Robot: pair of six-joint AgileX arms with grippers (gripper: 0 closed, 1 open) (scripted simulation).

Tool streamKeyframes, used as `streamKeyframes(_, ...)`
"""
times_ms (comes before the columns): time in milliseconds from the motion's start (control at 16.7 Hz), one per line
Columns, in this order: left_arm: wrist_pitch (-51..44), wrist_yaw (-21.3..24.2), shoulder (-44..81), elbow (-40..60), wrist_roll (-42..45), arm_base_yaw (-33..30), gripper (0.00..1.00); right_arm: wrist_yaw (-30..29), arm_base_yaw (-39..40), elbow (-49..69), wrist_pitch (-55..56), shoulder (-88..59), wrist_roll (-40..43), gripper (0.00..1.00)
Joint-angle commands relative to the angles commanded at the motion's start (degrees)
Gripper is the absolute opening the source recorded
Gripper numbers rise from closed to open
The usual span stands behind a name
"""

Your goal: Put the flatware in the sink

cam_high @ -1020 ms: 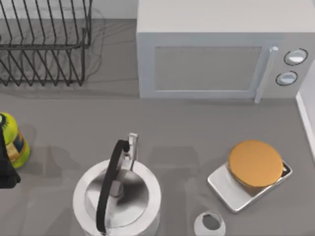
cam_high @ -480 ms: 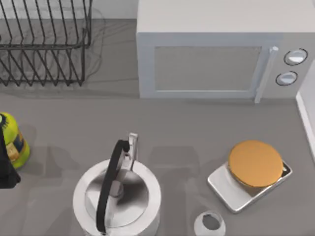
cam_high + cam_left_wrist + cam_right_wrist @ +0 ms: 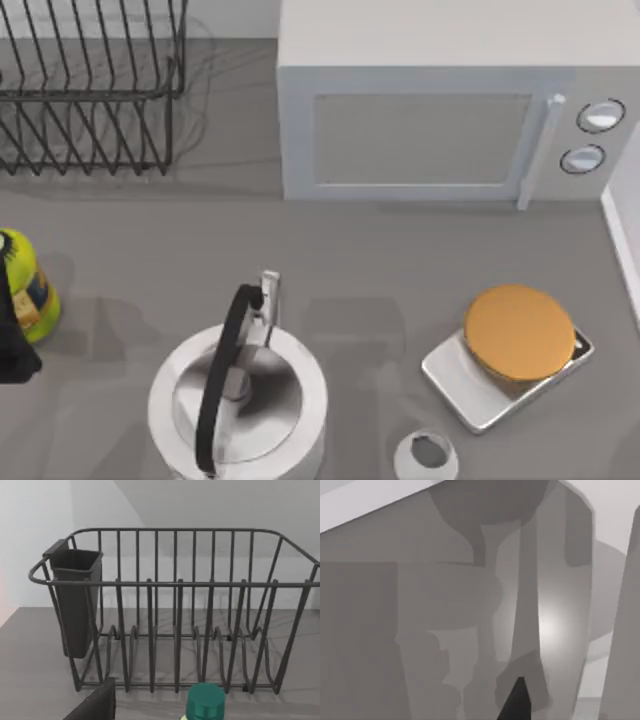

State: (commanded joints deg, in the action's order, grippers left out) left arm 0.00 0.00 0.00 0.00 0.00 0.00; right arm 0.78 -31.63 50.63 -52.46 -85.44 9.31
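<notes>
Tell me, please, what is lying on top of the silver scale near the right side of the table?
A round orange object lies on the silver scale and covers most of its platform. What is beneath that object cannot be seen; only the scale's near corner and edges remain visible.

Left arm [image 3: 12,340] shows at the top view's left edge as a matte black, blocky, angular part, a flat black slab of the left gripper [image 3: 95,707] sits in the left wrist view, and a black pointed fingertip [image 3: 519,700] shows in the right wrist view.
</notes>
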Motion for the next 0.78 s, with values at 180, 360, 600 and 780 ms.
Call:
streamKeyframes(180, 0.00, 0.00, 0.00, 0.00, 0.00, 0.00, 1.00, -0.05, -0.04, 4.49, -6.95, 3.23, 0.01, 0.00)
streamKeyframes(360, 0.00, 0.00, 0.00, 0.00, 0.00, 0.00, 1.00, -0.07, 0.02, 5.77, -8.56, 4.45, -0.01, 0.00)
streamKeyframes(600, 0.00, 0.00, 0.00, 0.00, 0.00, 0.00, 1.00, -0.05, 0.18, 6.19, -8.70, 3.74, -0.25, 0.00)
streamKeyframes(780, 0.00, 0.00, 0.00, 0.00, 0.00, 0.00, 1.00, -0.20, 1.19, 11.54, -10.95, -0.92, -1.61, 0.00)
